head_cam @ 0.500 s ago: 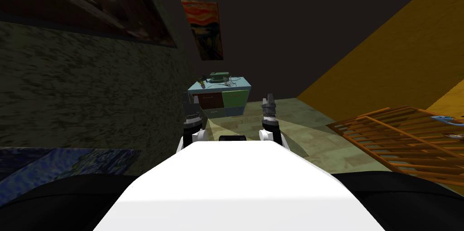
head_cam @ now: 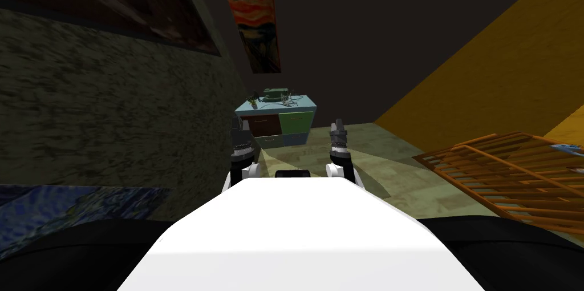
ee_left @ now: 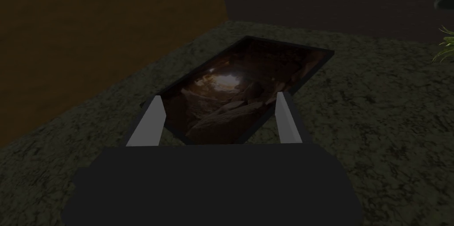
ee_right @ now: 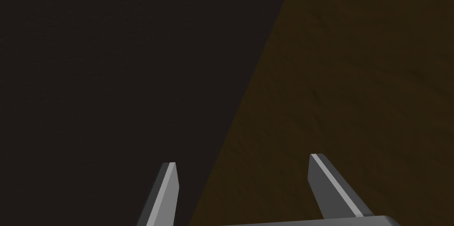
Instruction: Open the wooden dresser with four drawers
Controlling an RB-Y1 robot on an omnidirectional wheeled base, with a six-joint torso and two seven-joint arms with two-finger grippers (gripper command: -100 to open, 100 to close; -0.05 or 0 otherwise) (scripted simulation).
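The dresser [head_cam: 278, 122] stands far ahead against the back wall, by the corner with the left wall. It has a pale blue top and drawer fronts in dark brown, green and grey-blue, all closed. A green box and small clutter rest on its top. My left gripper [head_cam: 239, 125] and right gripper [head_cam: 337, 125] are raised in front of my chest, well short of the dresser. Both are open with nothing between their fingers, as the left gripper [ee_left: 219, 103] and right gripper [ee_right: 241, 165] show in the wrist views.
A mottled dark wall runs close along my left with framed pictures. An orange slatted wooden frame [head_cam: 507, 170] lies on the floor at the right, before a yellow wall. A red-orange painting [head_cam: 256, 31] hangs above the dresser. Open floor leads to the dresser.
The whole head view has shifted a little: I have turned or moved slightly. The arms hold their pose.
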